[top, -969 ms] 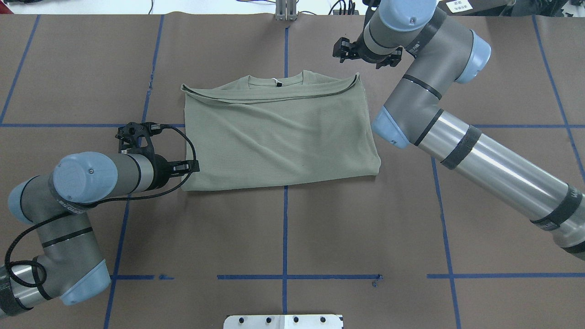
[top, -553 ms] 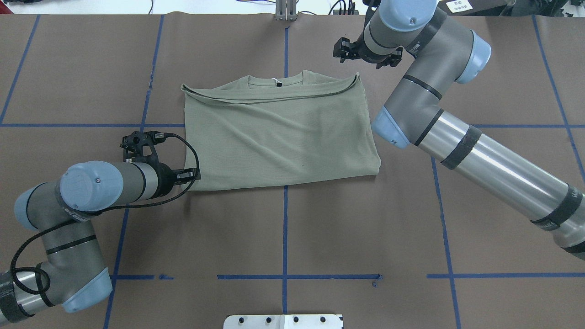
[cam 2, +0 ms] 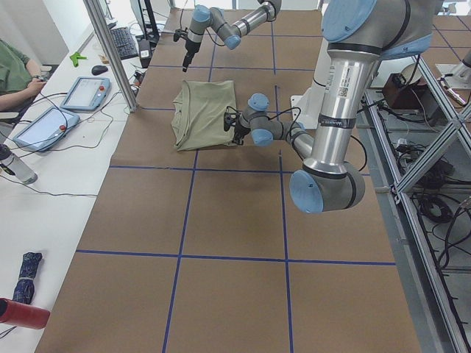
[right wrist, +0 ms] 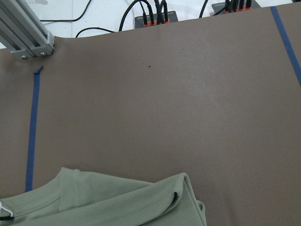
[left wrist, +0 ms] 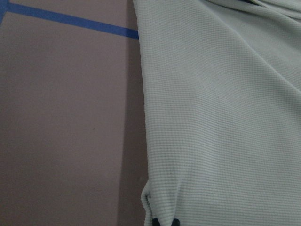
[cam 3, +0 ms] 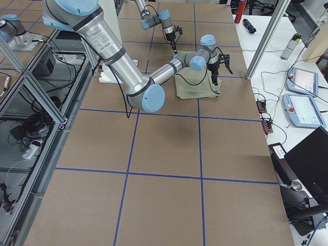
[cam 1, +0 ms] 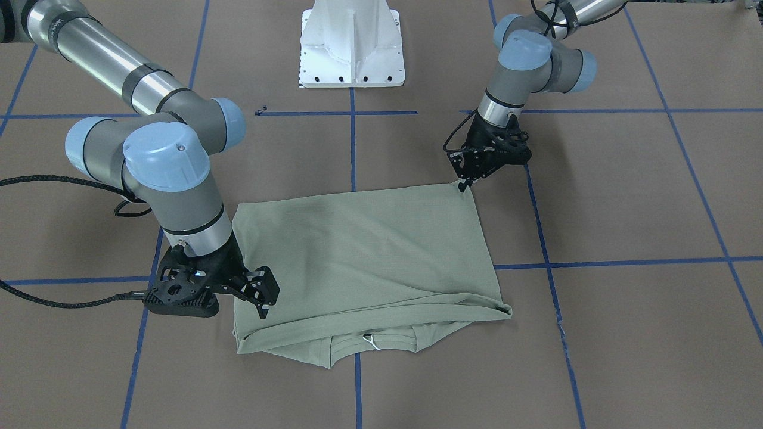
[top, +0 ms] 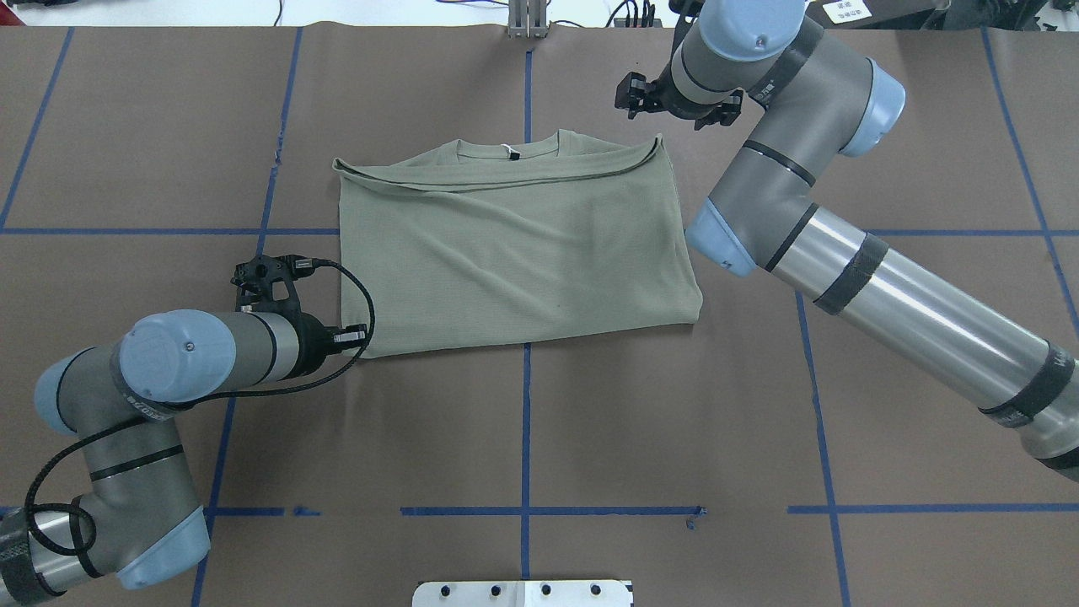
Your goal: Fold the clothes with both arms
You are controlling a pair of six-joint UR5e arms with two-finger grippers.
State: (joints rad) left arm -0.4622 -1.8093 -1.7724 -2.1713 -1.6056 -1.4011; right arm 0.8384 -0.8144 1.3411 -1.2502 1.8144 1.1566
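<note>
The sage-green shirt lies folded flat on the brown table, with its collar and white label at the far edge. My left gripper is at the shirt's near-left corner. In the front view its narrow tip touches that corner. The left wrist view shows the fabric corner pinched at black fingertips. My right gripper hovers open over the far-right corner by the collar fold, with nothing in it. The right wrist view shows that folded corner below.
The white pedestal base stands at the near middle of the table. An aluminium post and plugged cables sit at the far edge. Blue tape lines cross the table. Tablets and a person's arm lie beyond the far side.
My left arm moved slightly toward the robot and right, lowering its gripper and closing it on the shirt's near-left corner. The right arm has barely moved.
</note>
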